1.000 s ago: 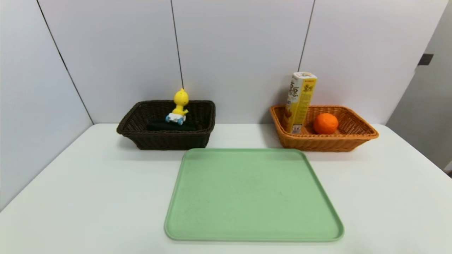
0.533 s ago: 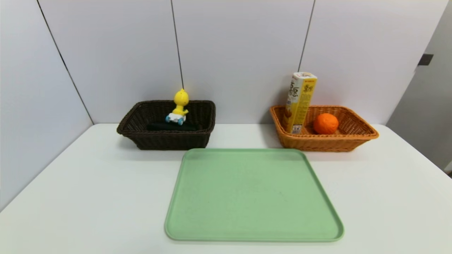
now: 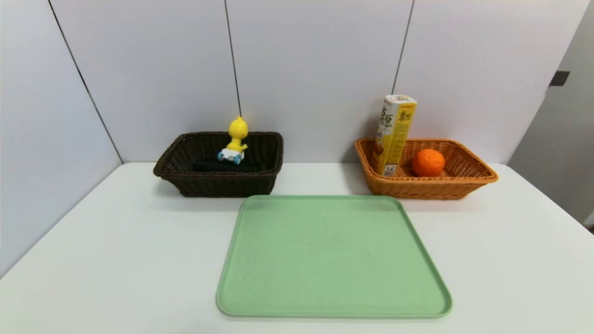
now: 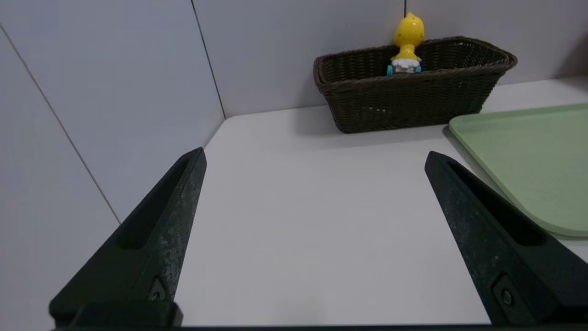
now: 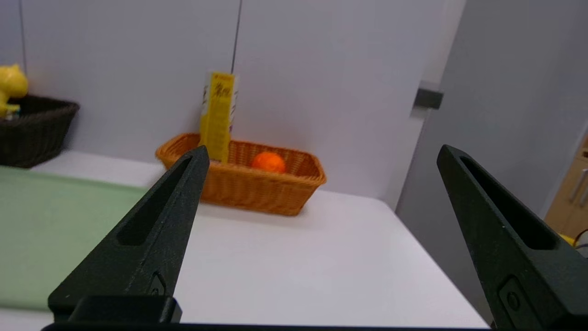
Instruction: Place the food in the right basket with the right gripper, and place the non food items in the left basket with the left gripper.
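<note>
Duck (image 3: 237, 132) and pouch (image 3: 225, 166) are seated centre-left, carton (image 3: 393, 134) and orange (image 3: 428, 162) centre-right, apparently sorted non-food/food. Left claw (image 4: 316, 154) and right claw (image 5: 324, 149) are spread wide, empty, both still moving, clear of the baskets.

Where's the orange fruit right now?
Head view: the orange fruit sits in the bright orange basket on the right, right of the snack carton.

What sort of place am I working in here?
Probably a test booth or lab workspace: plain panels enclose a white table, with a green tray set before two wicker baskets, one dark, one orange.
</note>
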`<state>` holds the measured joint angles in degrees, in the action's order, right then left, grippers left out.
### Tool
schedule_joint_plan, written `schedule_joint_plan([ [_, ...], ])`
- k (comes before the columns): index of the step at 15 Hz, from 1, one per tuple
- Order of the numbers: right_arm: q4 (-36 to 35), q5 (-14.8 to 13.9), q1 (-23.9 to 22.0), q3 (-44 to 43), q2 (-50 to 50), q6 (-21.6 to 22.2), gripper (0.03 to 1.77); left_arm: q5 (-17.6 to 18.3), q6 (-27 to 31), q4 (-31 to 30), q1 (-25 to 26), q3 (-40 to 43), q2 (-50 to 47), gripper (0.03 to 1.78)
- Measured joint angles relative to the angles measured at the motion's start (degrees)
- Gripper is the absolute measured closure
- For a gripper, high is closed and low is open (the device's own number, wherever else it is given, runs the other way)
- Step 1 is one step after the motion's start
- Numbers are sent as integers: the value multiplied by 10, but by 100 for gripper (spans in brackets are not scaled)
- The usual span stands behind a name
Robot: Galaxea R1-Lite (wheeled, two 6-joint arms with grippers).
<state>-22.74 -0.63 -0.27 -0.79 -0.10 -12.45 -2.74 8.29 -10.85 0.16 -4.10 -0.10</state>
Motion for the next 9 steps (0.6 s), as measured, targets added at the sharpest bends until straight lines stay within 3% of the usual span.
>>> schedule_joint_plan([
  [1,40,5,0,4,0,0,9,2,4,-39,0,20,0,12],
  [2,97,6,0,6,0,7,9,10,4,-40,0,31,0,12],
  [4,204,26,0,7,0,43,9,31,1,30,0,39,0,12],
  [6,232,30,0,8,0,68,9,45,-20,99,0,40,0,12],
  [9,232,19,0,8,0,97,9,45,-54,107,0,41,0,12],
])
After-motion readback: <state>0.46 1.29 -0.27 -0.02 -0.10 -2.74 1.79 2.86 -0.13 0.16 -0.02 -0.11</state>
